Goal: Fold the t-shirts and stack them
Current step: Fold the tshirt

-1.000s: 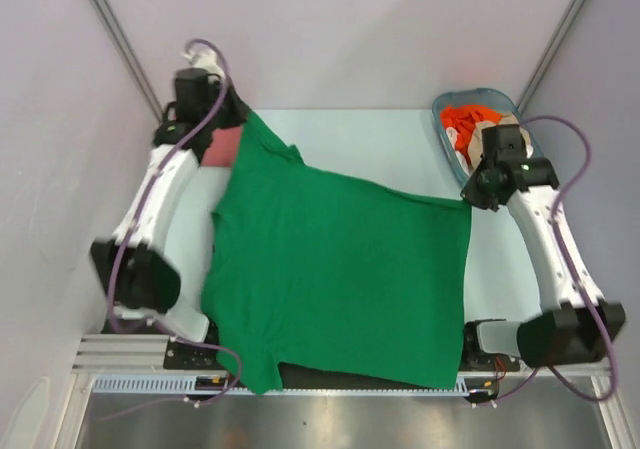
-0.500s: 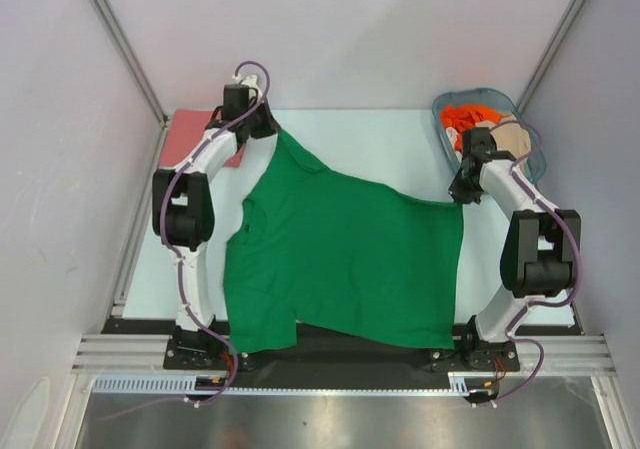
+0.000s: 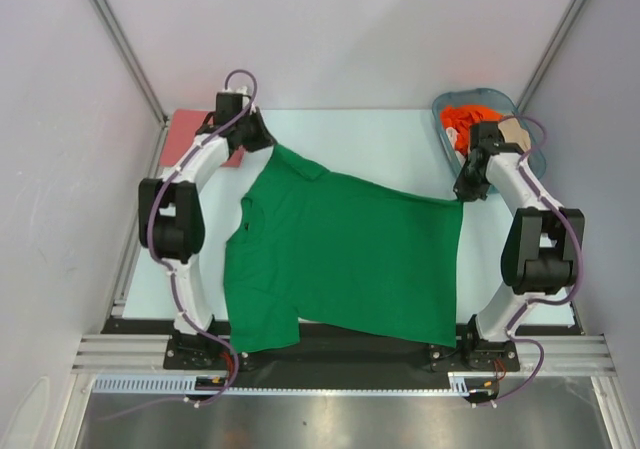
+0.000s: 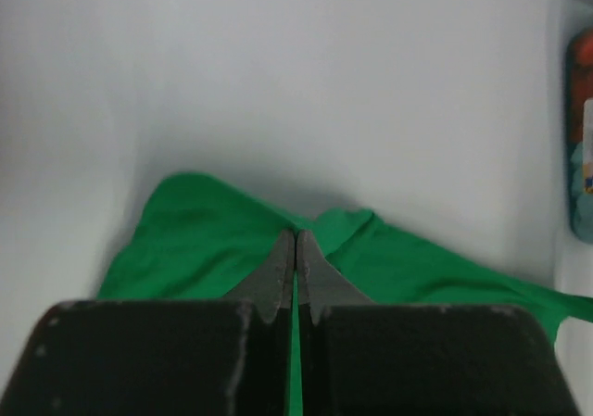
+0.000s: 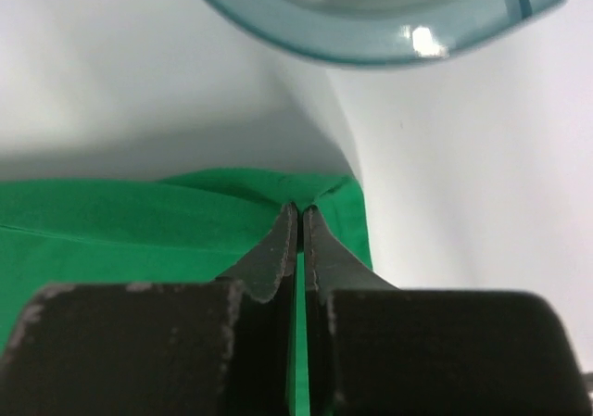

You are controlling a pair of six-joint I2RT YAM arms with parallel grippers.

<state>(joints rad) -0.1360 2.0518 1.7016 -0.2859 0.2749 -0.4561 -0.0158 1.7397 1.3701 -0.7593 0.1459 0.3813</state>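
We start at the left gripper (image 4: pixel 296 235): its jaws are pressed together on a fold of the green t-shirt (image 3: pixel 350 259), with the cloth pulled up into a small peak at the tips. The right gripper (image 5: pixel 296 208) does the same, its jaws clamped on a corner of the same shirt.

From both sets of jaws the shirt runs back toward the arm bases. The left pinch sits at the far-left end of the cloth and the right pinch at the right end. The edge between them looks fairly taut and slopes from far left to nearer right. The shirt's longer spread appears to run across the surface (image 3: pixel 380 139) from left to right. Its near edge drapes onto the dark strip by the bases. Each arm is nearest its own corner, so we judge that any fold or lay-down will need both arms moving together.

We see bare surface beyond the held edge, which leaves room to lay the cloth flat. The salmon-pink t-shirt (image 3: pixel 190 129) lies at the far-left corner, just beside the left arm's wrist. The basket (image 3: pixel 490 92) stands just beyond the right pinch and holds the orange-red t-shirt (image 3: pixel 460 121) and the beige t-shirt (image 3: pixel 514 134). We judge that its rim could snag the cloth or the arm.
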